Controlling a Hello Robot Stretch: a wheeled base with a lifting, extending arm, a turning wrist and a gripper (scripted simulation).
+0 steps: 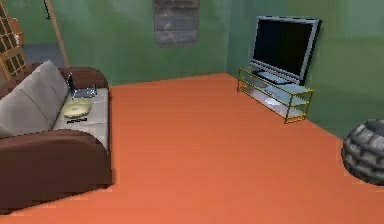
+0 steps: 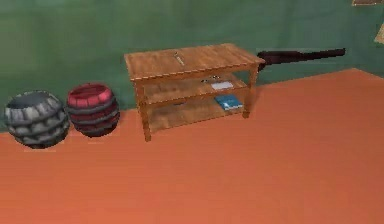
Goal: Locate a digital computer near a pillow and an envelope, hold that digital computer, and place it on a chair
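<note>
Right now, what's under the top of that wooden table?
Under the wooden table top, the middle shelf has a small pale thing, and the lower shelf holds a flat blue thing. The top shades the shelves' back parts, so anything there is hidden.

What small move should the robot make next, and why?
Probably turn a little toward the forward view's left and roll closer to the sofa. A pale flat thing and something darker lie on its seat beside a grey cushion. That fits the spot the task describes, but from here they are too small to name.
</note>
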